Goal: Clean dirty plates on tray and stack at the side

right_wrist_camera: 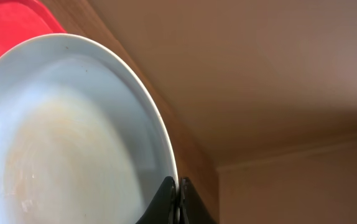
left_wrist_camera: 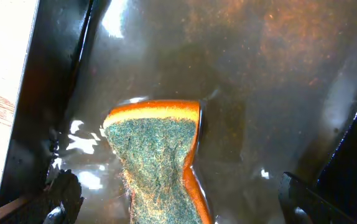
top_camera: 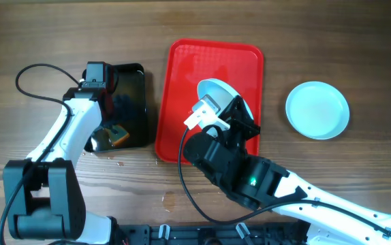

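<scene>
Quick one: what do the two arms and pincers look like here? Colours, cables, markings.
Both have white link shells and black joint housings. The left arm has a black cable looping off its wrist. The right arm trails its own black cable and shows a green light on a black housing. The left fingers and right fingers are black. No legible markings.

Plate (top_camera: 212,87) half hidden beneath the right arm (top_camera: 250,177); sponge (left_wrist_camera: 157,155) cut off at the bottom frame edge.

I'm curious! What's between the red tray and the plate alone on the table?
Just bare wooden table between tray and plate, seen in the overhead view.
</scene>
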### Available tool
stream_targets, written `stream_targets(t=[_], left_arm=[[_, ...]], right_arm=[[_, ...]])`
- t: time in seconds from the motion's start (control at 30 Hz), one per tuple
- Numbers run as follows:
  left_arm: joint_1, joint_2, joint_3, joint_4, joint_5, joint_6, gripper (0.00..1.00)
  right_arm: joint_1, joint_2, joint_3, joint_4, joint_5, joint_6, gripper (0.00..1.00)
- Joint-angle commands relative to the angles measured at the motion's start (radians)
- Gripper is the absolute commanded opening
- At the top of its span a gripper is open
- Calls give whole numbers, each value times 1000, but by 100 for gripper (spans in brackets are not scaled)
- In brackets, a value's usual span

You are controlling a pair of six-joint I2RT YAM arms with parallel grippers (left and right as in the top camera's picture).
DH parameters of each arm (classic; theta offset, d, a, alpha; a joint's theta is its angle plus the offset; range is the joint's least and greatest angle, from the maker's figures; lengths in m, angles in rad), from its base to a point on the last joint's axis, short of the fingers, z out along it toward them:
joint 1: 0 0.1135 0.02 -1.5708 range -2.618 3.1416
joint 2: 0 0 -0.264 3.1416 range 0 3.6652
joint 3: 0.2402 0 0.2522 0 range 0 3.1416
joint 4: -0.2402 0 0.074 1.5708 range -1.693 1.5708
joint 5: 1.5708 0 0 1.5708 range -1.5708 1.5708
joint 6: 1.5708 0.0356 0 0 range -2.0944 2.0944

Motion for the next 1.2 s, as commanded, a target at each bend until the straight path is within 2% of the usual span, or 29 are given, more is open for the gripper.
stream_targets(t=[0.0, 1.17], left_arm=[[6, 3, 2, 3, 5, 0, 100], [6, 3, 2, 3, 5, 0, 100]], right_arm=[[5, -9, 8, 19, 45, -23, 4], [4, -9, 8, 28, 70, -20, 4]])
